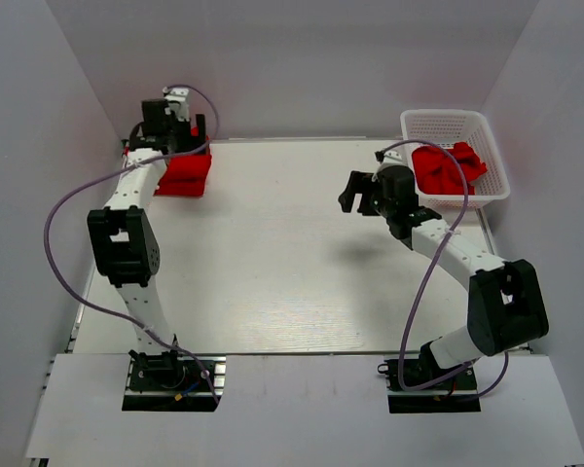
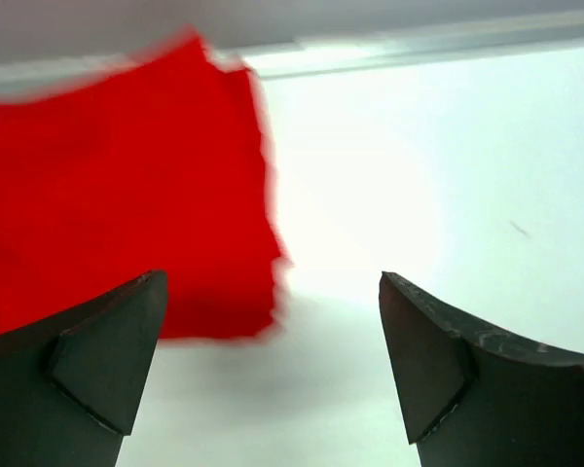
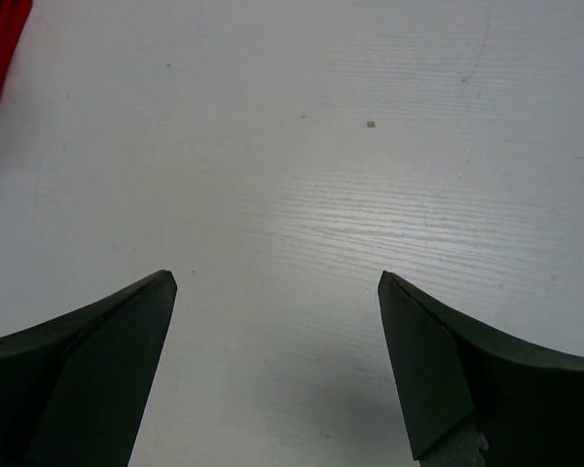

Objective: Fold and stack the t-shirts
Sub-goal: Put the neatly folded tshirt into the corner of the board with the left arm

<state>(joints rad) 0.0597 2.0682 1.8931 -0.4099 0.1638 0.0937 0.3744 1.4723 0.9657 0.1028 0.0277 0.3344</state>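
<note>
A folded stack of red t-shirts lies at the far left of the white table. It shows blurred in the left wrist view, left of and beyond the jaws. My left gripper hovers over the stack's far edge, open and empty. Several crumpled red t-shirts fill the white mesh basket at the far right. My right gripper is open and empty above bare table, left of the basket. A red cloth edge shows at the right wrist view's top left corner.
Grey walls close in the table at the back and on both sides. The back edge of the table runs just beyond the stack. The purple cables loop beside each arm.
</note>
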